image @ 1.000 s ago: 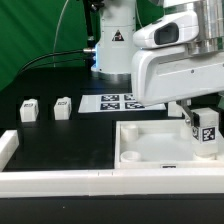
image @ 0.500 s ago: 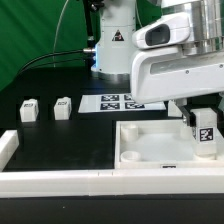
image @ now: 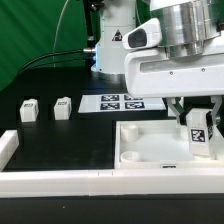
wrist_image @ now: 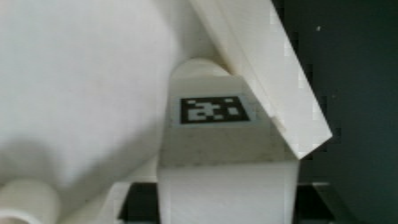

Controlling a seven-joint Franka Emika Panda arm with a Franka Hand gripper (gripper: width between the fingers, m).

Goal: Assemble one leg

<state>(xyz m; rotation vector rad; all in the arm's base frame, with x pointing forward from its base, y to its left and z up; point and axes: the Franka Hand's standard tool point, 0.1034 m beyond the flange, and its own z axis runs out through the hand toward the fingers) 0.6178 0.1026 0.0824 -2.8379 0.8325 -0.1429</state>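
- The Panda arm (image: 175,60) fills the upper part of the exterior view's right, its wrist section vertical and its hand pointing straight down at the bench (image: 60,135).
- The end effector (image: 198,120) is clamped on the leg (image: 199,140), with a dark finger (image: 178,110) on either side of the leg's upper part.
- The leg stands upright with its tag facing the exterior camera, low over the corner of the white tray-like panel (image: 145,140) on the exterior view's right. Whether it touches the panel cannot be told.
- In the wrist view the leg (wrist_image: 214,150) appears close up with its tag towards the camera, beside a slanting white edge of the panel (wrist_image: 258,70).
- Two other legs (image: 28,108) (image: 63,106) stand well apart from the arm on the exterior view's left.
- The marker board (image: 118,101) lies flat behind the panel.
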